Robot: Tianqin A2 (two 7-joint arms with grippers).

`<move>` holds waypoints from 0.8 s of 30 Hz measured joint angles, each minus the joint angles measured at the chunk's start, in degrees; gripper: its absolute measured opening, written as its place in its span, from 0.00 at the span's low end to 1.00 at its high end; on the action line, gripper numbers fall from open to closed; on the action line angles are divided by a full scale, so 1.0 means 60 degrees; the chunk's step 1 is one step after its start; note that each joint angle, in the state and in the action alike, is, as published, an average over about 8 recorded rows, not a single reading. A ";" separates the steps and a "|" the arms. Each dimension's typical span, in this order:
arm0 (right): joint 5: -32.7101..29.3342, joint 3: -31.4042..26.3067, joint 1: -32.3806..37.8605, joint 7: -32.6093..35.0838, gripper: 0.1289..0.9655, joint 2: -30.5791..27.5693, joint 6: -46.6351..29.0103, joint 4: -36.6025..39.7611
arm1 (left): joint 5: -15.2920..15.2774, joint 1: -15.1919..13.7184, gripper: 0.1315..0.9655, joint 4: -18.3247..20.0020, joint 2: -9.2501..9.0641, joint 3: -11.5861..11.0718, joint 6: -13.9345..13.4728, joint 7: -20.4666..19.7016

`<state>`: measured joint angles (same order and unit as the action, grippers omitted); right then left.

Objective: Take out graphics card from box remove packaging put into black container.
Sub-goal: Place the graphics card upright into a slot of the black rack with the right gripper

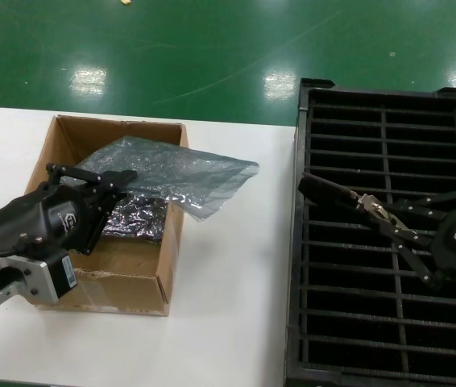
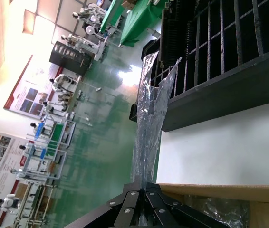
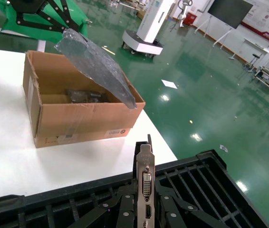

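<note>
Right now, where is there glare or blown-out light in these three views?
Head view: white lamp reflections on the green floor beyond the table. Left wrist view: the hall's upper left is washed out bright, and the anti-static bag shines against it. Right wrist view: small bright spots on the floor, the graphics card bracket evenly lit.

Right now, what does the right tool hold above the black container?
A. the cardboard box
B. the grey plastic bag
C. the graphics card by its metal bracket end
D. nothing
C: the right tool is shut on the graphics card, bracket upright, over the black container.
</note>
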<state>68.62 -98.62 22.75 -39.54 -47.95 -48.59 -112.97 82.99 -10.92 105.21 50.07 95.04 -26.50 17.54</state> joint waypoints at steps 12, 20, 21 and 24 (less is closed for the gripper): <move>0.0154 -0.0188 0.0369 0.0275 0.07 -0.0166 -0.0338 -0.0050 | 0.0000 0.0000 0.01 0.0000 0.0000 0.0000 0.0000 0.0000; 0.0720 -0.0920 0.2436 0.0419 0.07 -0.0616 -0.2463 0.0457 | 0.0000 0.0000 0.01 0.0000 -0.0001 -0.0001 -0.0001 0.0000; 0.0791 -0.1052 0.2776 0.0369 0.07 -0.0632 -0.2840 0.0581 | 0.0000 0.0000 0.01 0.0000 -0.0001 -0.0001 -0.0001 0.0000; 0.1015 -0.1494 0.3799 0.0190 0.07 -0.0614 -0.4047 0.0969 | 0.0000 0.0000 0.01 0.0000 -0.0001 -0.0001 -0.0001 0.0000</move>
<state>74.71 -107.59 45.54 -38.40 -51.64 -72.87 -107.15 82.99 -10.92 105.21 50.07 95.04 -26.50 17.54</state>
